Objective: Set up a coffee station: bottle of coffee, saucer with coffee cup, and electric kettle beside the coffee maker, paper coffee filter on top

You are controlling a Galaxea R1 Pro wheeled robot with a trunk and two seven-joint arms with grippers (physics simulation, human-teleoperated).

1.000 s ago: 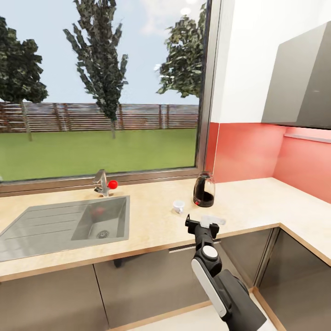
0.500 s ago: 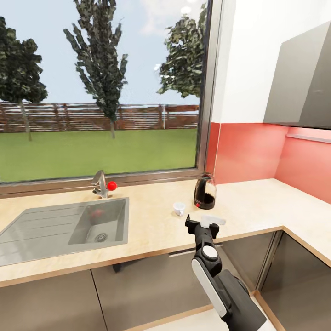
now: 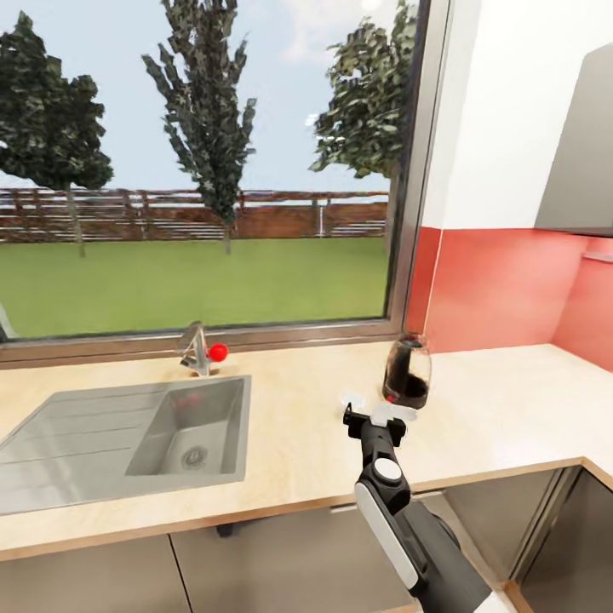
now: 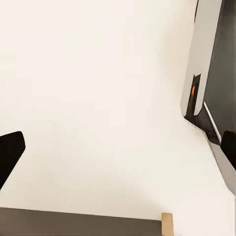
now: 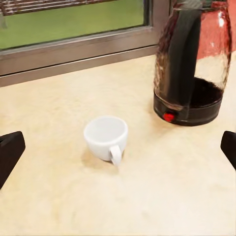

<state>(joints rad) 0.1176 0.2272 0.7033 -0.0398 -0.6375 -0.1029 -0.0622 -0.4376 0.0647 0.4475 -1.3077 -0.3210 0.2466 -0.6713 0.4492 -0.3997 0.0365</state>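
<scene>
Up on the head view, the long light wood-look kitchen countertop [image 3: 289, 443] runs under a big window, with a stainless steel sink [image 3: 128, 430] sunk into its left part and a chrome tap with a red knob [image 3: 201, 349] at the back edge. The rounded dark translucent electric kettle [image 3: 407, 372] stands toward the back, near the red wall. The right gripper [image 3: 375, 417] hangs over the worktop just in front of the kettle, something flat and white showing at its tips; can't tell what it is. The tiny white coffee cup [image 3: 351, 397] only peeks out behind the gripper.

Left wrist view: mostly a plain cream surface, a black fingertip [image 4: 10, 152] at each side, so those fingers are well apart, holding nothing.

Right wrist view: the cup [image 5: 105, 137] sits upright on the worktop, handle toward the camera, with the kettle [image 5: 192, 64] near it but apart, red button at its base. Black fingertips [image 5: 10, 150] sit wide apart, clamped on nothing I can see.
</scene>
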